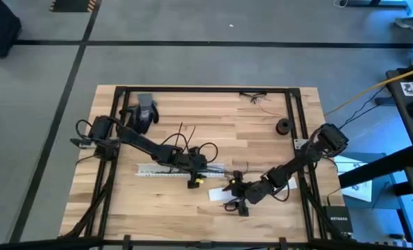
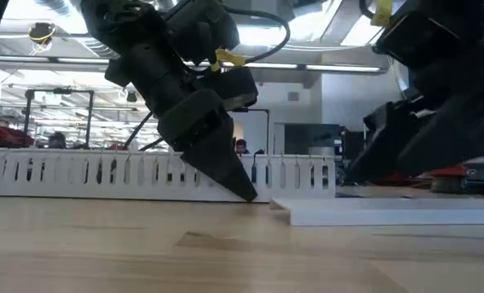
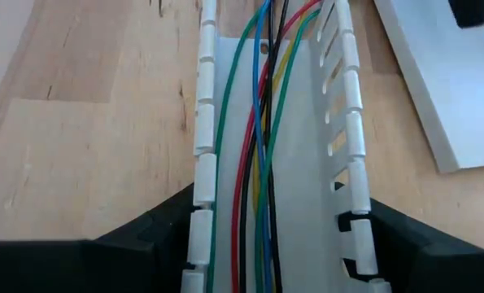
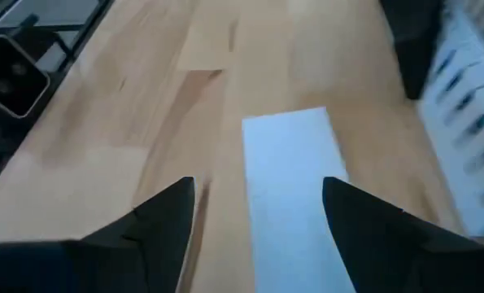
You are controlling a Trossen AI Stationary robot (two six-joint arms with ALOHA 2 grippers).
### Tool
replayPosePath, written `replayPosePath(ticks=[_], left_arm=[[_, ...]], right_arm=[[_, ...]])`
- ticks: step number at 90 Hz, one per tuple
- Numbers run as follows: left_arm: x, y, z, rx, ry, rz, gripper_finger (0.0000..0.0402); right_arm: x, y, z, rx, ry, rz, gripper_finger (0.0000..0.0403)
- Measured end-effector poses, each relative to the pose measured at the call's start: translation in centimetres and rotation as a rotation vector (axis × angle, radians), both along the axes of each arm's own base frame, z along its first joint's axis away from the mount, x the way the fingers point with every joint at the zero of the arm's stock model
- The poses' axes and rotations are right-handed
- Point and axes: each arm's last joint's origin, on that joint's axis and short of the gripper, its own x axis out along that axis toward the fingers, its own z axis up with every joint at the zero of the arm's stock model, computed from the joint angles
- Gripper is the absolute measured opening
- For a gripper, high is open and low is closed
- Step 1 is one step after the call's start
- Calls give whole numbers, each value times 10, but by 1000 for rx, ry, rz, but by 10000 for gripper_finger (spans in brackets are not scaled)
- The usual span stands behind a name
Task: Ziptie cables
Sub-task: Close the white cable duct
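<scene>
Cables (image 3: 258, 163) run between my left gripper's (image 3: 270, 244) spread jaws, inside slotted duct (image 3: 202, 122); I'd close gently. Right gripper (image 4: 258, 212) open.

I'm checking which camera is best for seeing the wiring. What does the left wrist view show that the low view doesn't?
Only the left wrist view shows the cables: green, red, blue, yellow and black strands lying along the inside of the slotted white duct, with the left gripper straddling it, fingers open. Only the low view shows the room behind. Both show the duct, the flat white cover strip beside it and the wooden table.
</scene>
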Motion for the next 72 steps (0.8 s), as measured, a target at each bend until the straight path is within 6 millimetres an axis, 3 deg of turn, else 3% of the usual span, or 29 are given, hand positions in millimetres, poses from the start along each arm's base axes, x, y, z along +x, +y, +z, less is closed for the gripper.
replayPosePath(ticks=[20, 50, 72], left_arm=[[0, 0, 0, 0, -1, 0, 235], [0, 0, 0, 2, 0, -4, 235], [0, 0, 0, 4, 0, -4, 235]], right_arm=[[8, -6, 0, -58, 4, -33, 266], [26, 4, -10, -185, 53, 19, 329], [29, 6, -7, -220, 88, 14, 337]])
